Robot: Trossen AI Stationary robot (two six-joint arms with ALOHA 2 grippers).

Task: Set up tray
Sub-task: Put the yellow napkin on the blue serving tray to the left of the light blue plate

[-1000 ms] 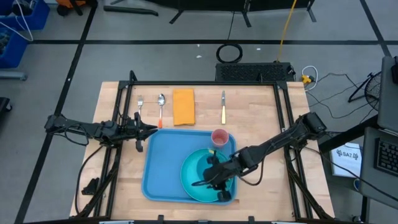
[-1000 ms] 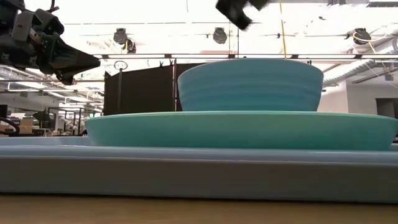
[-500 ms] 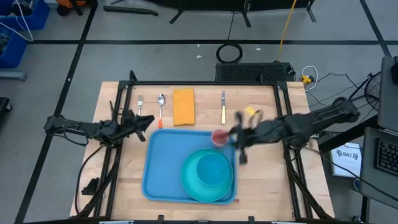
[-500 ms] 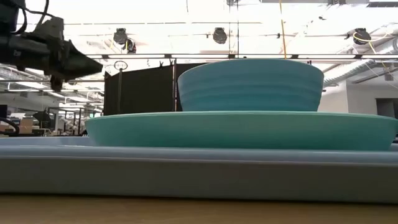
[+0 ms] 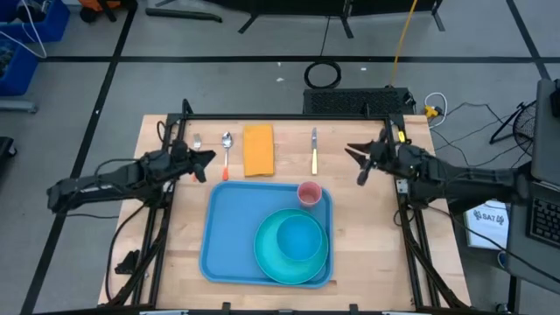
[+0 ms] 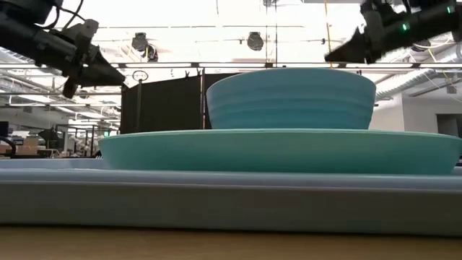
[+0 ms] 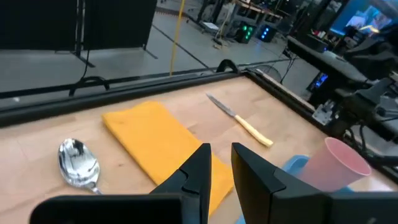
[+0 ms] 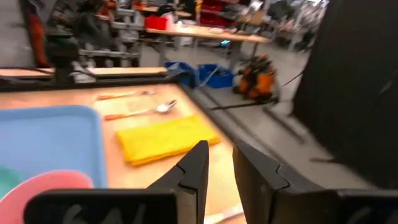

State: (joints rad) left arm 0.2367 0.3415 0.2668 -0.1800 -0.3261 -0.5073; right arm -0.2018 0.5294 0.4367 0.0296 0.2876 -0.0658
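Note:
The blue tray (image 5: 232, 227) lies flat on the wooden table. On it sit a turquoise plate (image 5: 267, 254) with a turquoise bowl (image 5: 297, 238) inside, and a pink cup (image 5: 309, 192) upright in its far right corner. My left gripper (image 5: 206, 162) hovers open near the tray's far left corner, beside the spoon (image 5: 227, 147). My right gripper (image 5: 357, 162) hovers open to the right of the knife (image 5: 314, 150), above bare table. Neither touches anything.
Along the far side lie a fork (image 5: 198, 143), the spoon, a folded yellow napkin (image 5: 258, 149) and the yellow-handled knife. Black frame rails (image 5: 289, 117) border the table. Bare wood shows to the left and right of the tray.
My right gripper has lifted away from the bowl on the plate and swung toward the far right, ending beside the knife. The bowl stays on the plate. My left gripper has moved a little toward the far edge, nearer the spoon and fork.

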